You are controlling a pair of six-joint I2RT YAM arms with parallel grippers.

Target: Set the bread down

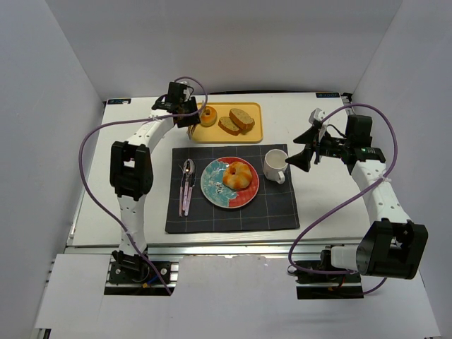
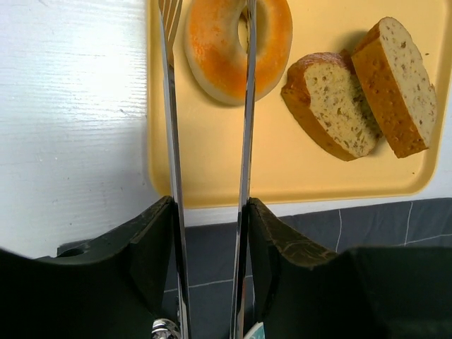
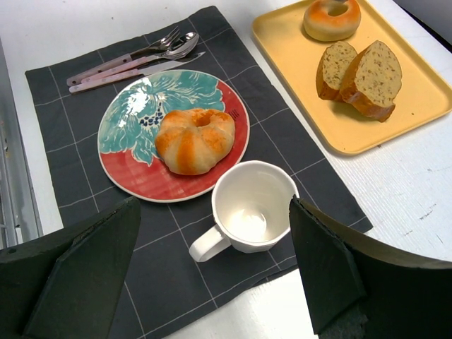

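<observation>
one dark mat point(image 1: 233, 212), one yellow tray point(image 1: 256, 133), one plate point(image 1: 212, 187), one mug point(image 1: 275, 164), two bread slices point(image 1: 236, 121). two rolls: the lumpy roll point(image 1: 238, 176) on the plate, the round roll point(image 2: 226, 63) on the tray, at the tongs' point(image 2: 247, 141) tips. the left gripper point(image 2: 210, 205) squeezes the tongs. the right gripper point(image 1: 302, 148) is wide apart near the mug, holding nothing.

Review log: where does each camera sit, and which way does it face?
Top external: above and behind the bases, looking down on the table; left arm and right arm show.
Left wrist: on the left gripper, looking along the tongs at the round roll on the yellow tray; its fingers clamp them.
Right wrist: at the table's right, facing left over the mug and twisted roll; the open right gripper frames it.
Shared: both wrist views show the round roll and slices.
</observation>
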